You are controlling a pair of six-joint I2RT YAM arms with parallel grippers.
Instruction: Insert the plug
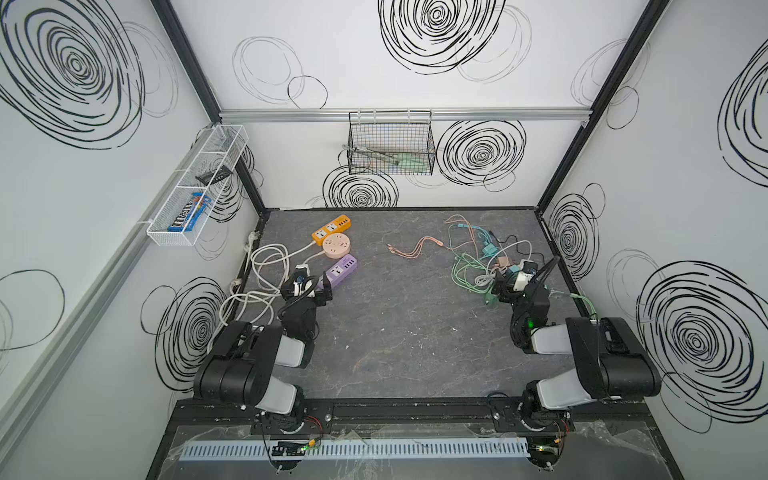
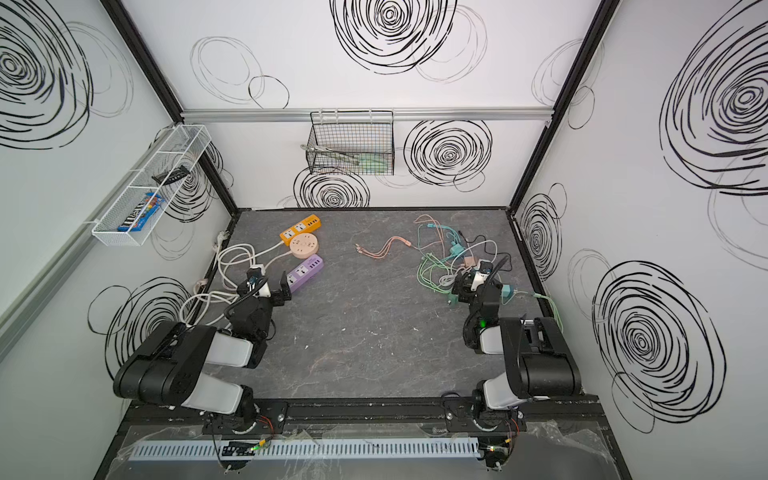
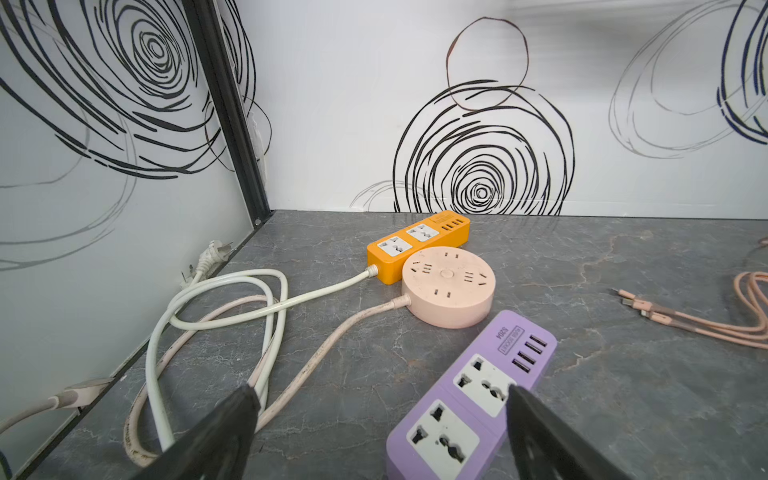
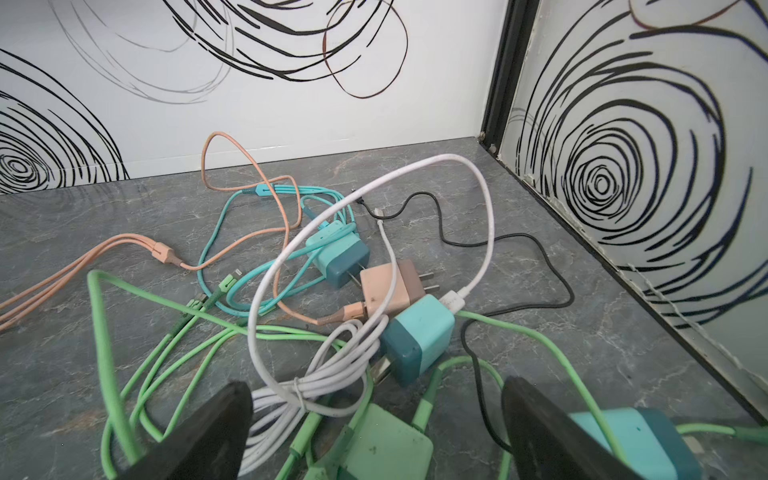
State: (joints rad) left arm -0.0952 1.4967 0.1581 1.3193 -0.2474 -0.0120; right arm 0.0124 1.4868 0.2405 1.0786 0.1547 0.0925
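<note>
The left gripper point(image 3: 380, 392) stands wide open and empty, with the purple power strip point(image 3: 457, 415), labelled "S204" beside its USB ports, lying partly between its jaws. The right gripper point(image 4: 376, 384) is likewise spread and holds nothing. The teal plug point(image 4: 419, 336) sits just ahead between its jaws among tangled cables point(image 4: 104, 332), and bare table point(image 1: 415, 324) separates the two grippers.

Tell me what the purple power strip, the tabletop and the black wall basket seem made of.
The purple power strip looks like smooth matte moulded plastic with white socket inserts. The tabletop is grey with pale veins: stone, or a printed laminate. The black wall basket is a thin wire grid, probably coated metal.
</note>
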